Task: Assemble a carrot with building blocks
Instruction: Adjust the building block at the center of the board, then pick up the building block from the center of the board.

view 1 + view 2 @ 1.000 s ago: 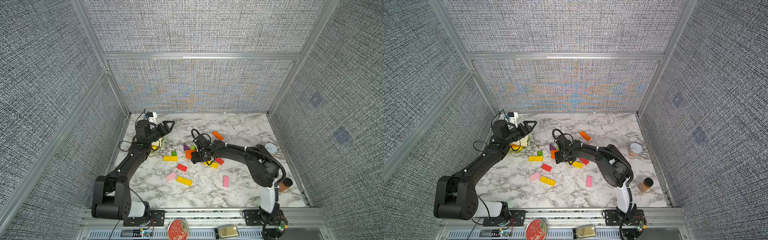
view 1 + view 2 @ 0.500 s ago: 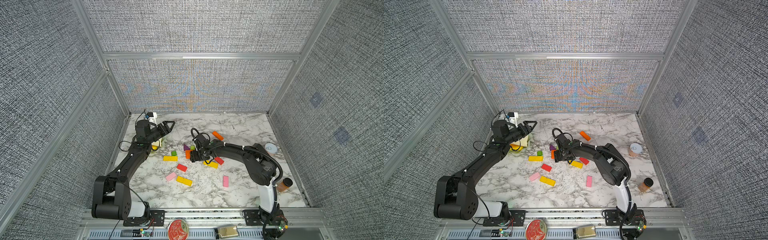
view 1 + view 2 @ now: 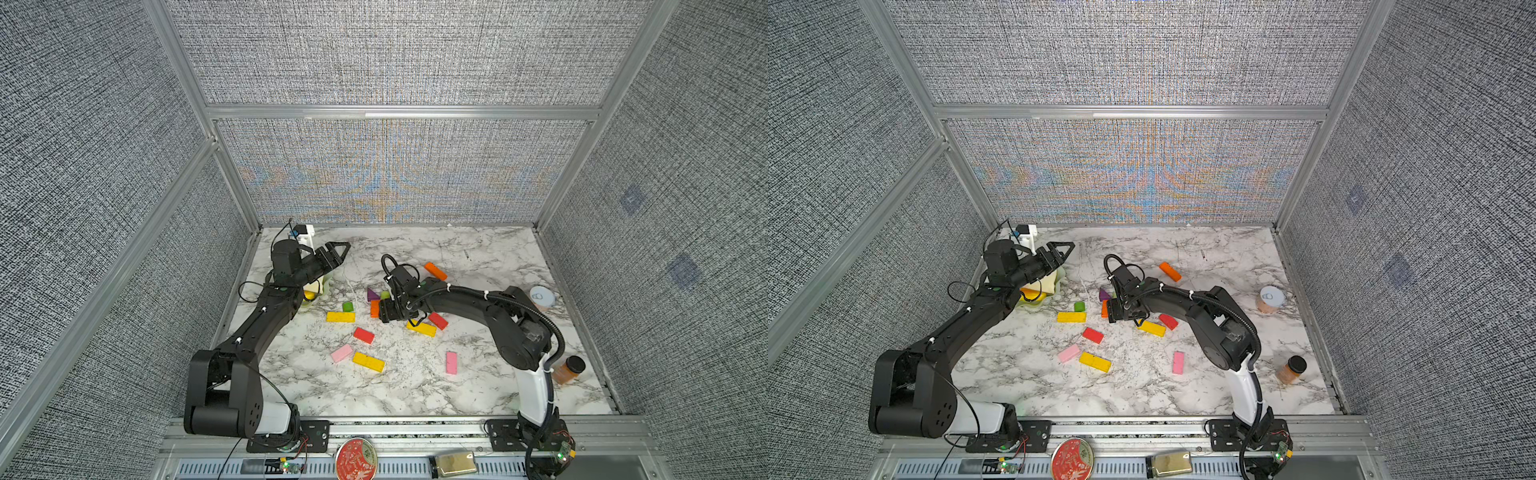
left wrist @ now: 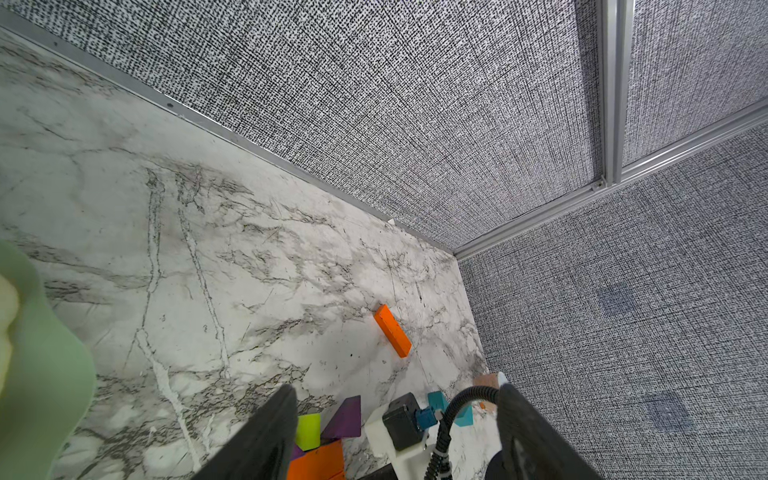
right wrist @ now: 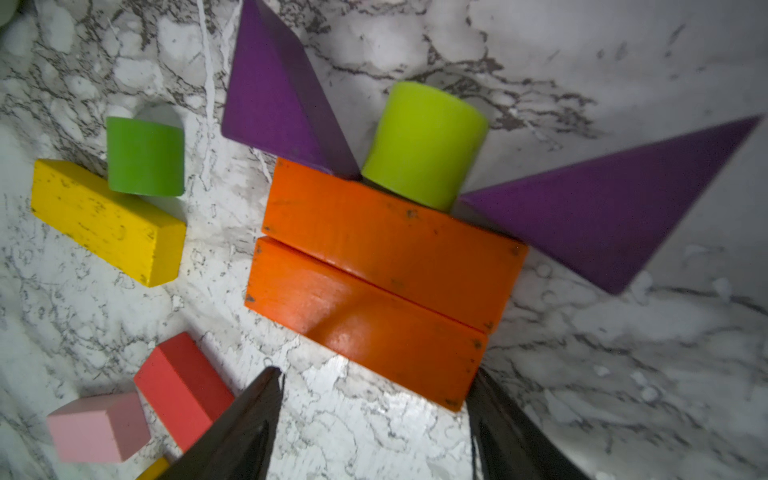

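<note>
Building blocks (image 3: pixel 375 308): two orange bars (image 5: pixel 374 270) lie together on the tabletop (image 3: pixel 415 395), green stub (image 5: pixel 424 145) and purple triangles (image 5: pixel 282 104) touching. Right hand (image 5: pixel 376 371), released, hovers beside; a nudge could scatter them. Left hand (image 3: pixel 345 247) released.

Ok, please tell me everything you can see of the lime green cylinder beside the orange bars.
The lime green cylinder is a short painted block, matte and unmarked. It sits on the marble table between a purple triangle and a second purple triangle, close to both. It seems to touch the long side of an orange bar. The right gripper, jaws open, does not touch it.
</note>
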`<control>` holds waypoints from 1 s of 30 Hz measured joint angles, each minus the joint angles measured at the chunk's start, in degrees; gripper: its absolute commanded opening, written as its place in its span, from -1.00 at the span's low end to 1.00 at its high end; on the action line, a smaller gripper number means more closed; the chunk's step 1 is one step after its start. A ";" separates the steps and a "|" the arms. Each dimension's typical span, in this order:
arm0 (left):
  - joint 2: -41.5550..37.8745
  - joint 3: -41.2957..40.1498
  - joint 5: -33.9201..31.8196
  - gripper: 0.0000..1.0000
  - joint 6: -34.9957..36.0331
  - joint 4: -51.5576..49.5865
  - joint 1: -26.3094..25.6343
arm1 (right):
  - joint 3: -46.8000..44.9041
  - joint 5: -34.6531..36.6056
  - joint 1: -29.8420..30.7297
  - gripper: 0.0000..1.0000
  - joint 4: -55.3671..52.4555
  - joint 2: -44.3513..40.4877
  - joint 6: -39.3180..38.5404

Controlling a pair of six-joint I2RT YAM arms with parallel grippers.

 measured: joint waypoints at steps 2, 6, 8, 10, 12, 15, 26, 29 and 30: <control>0.00 0.00 0.00 0.54 -0.02 0.00 0.00 | -0.02 0.02 0.00 0.45 -0.04 0.04 0.00; 0.00 0.00 0.00 0.54 -0.02 0.00 0.00 | -0.76 0.76 0.09 0.45 -0.90 -1.60 0.00; 0.00 0.00 0.02 0.53 -0.04 0.02 -0.02 | -0.79 1.79 0.20 0.45 -1.62 -3.45 -0.07; 0.00 0.00 0.02 0.54 -0.04 0.02 -0.02 | -0.76 3.08 0.22 0.45 -2.36 -5.88 -0.57; 0.04 0.00 0.04 0.54 -0.07 0.02 -0.02 | -0.63 4.68 0.20 0.44 -3.37 -8.17 -1.05; 0.11 0.00 0.07 0.54 -0.07 0.00 0.00 | 0.02 7.74 -0.63 0.43 -5.57 -11.67 -3.32; 0.52 0.00 0.37 0.54 -0.72 0.94 0.00 | 9.31 13.20 -20.09 0.48 -13.27 -7.06 -16.61; 0.52 0.00 0.55 0.54 -0.72 1.01 -0.02 | 13.27 10.58 -23.85 0.50 -15.65 -3.06 -20.59; 0.52 0.00 0.57 0.54 -0.72 1.01 -0.02 | 14.32 10.45 -24.61 0.50 -16.13 -1.90 -21.81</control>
